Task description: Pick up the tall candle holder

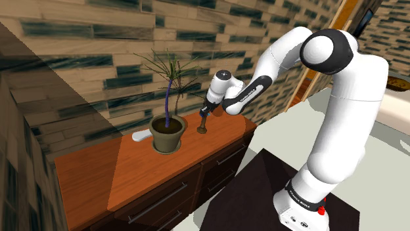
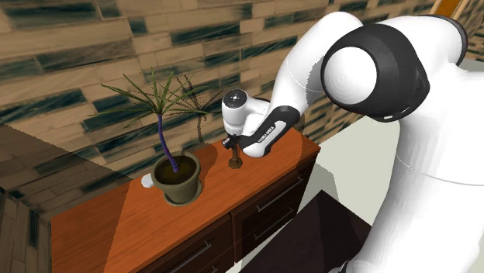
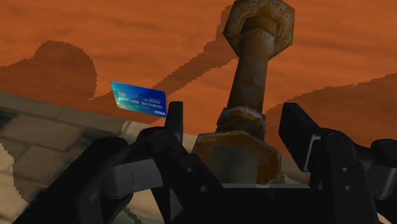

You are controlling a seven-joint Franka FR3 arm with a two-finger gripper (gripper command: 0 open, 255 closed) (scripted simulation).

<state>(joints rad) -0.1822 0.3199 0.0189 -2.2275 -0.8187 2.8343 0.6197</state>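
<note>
Grasp step, pre-close. The rusty brown candle holder stands upright on the wooden dresser, near the potted plant. I see the gripper spread, straddling its upper stem without clear contact. My call for next: close squarely, lift straight.

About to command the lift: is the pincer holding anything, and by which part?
Nothing is held. The open pincer straddles the brown candle holder near its upper end, with a gap showing between each finger and the stem.
</note>
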